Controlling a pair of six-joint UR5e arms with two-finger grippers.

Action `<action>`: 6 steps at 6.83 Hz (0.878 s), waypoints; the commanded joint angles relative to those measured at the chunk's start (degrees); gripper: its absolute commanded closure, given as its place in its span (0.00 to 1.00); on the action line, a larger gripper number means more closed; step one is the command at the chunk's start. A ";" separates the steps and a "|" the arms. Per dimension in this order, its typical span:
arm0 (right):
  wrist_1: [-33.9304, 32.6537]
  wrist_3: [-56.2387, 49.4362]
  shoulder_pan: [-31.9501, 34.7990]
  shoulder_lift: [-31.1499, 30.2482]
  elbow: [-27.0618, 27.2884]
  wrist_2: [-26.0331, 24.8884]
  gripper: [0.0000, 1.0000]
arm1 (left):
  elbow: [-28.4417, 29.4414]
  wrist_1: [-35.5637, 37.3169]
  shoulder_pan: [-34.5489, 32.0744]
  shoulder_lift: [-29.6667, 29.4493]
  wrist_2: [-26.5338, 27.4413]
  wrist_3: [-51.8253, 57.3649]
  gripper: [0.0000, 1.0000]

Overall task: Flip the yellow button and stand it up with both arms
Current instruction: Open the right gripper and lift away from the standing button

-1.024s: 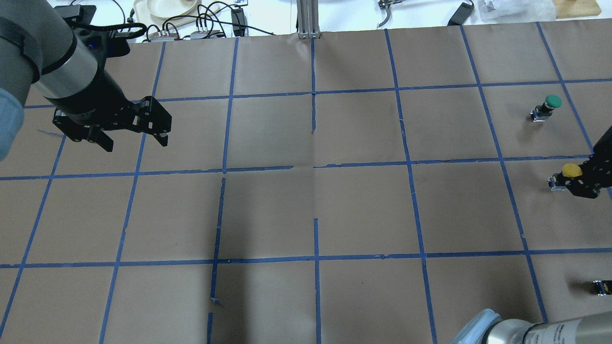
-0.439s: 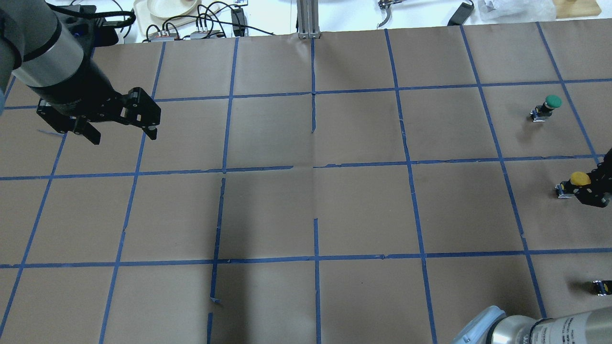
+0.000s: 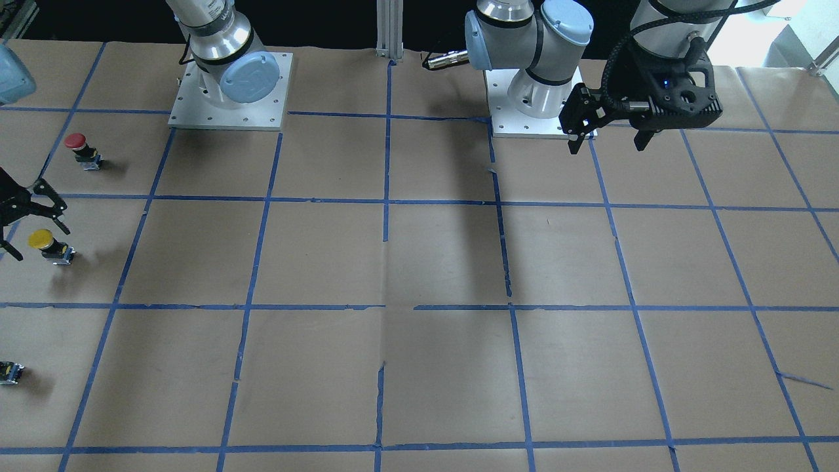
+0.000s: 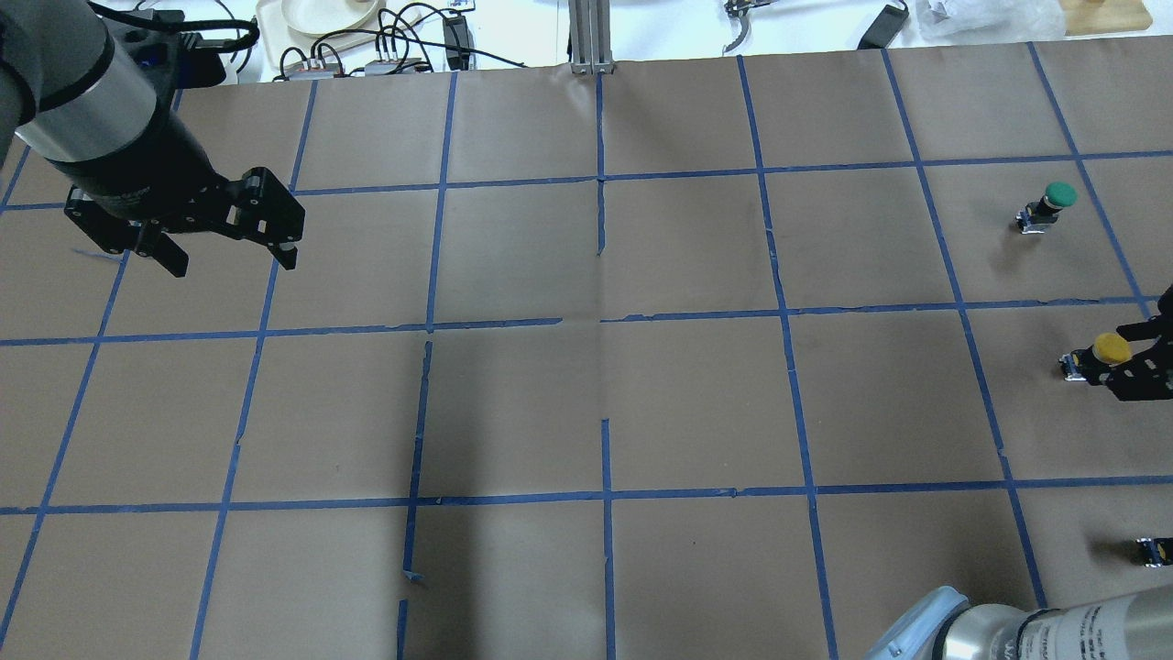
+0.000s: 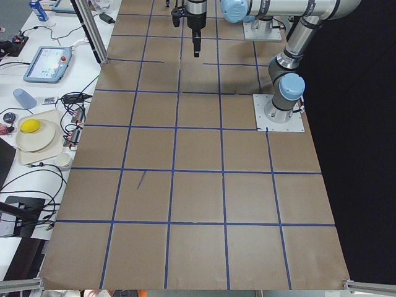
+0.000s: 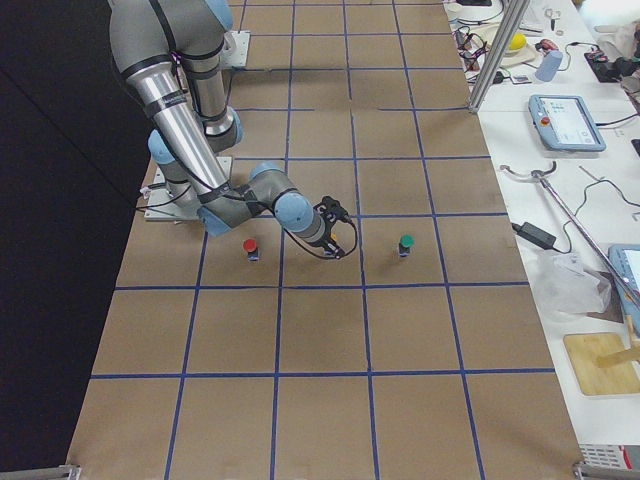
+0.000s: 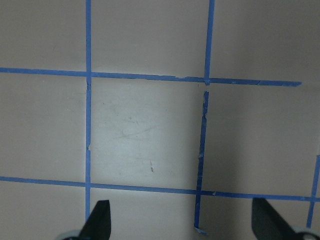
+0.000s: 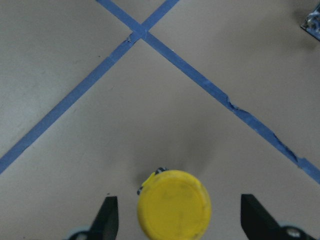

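Note:
The yellow button [image 4: 1109,347] stands upright on its base near the table's right edge; it also shows in the front view [image 3: 42,240]. In the right wrist view its yellow cap [image 8: 174,204] sits between the two fingertips. My right gripper [image 4: 1120,360] is open, with one finger on each side of the button and clear gaps to the cap. My left gripper [image 4: 235,264] is open and empty, hovering over the far left of the table; it also shows in the front view [image 3: 607,147]. Its wrist view shows only paper and tape.
A green-capped button [image 4: 1054,197] stands behind the yellow one. A red-capped button [image 3: 77,143] stands nearer the robot's base. That button's base shows by the right edge. Cables and a plate [image 4: 367,46] lie beyond the far edge.
My left gripper has hardly moved. My right gripper and the yellow button have shifted a little to the right and toward me.

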 commanded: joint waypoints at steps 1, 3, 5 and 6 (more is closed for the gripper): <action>4.79 3.18 2.92 -2.61 -5.43 -0.43 0.00 | 0.37 1.19 0.40 0.04 -0.22 0.16 0.00; 12.78 10.36 9.59 -8.30 -11.93 -5.51 0.00 | 0.01 1.20 0.93 -0.40 -0.22 0.16 0.00; 27.84 18.96 23.70 -13.16 -24.20 -10.08 0.00 | 0.28 1.02 2.16 -0.31 -0.66 0.16 0.00; 33.16 27.11 30.30 -12.99 -29.92 -12.71 0.00 | 0.46 1.11 2.16 -0.40 -0.92 0.25 0.00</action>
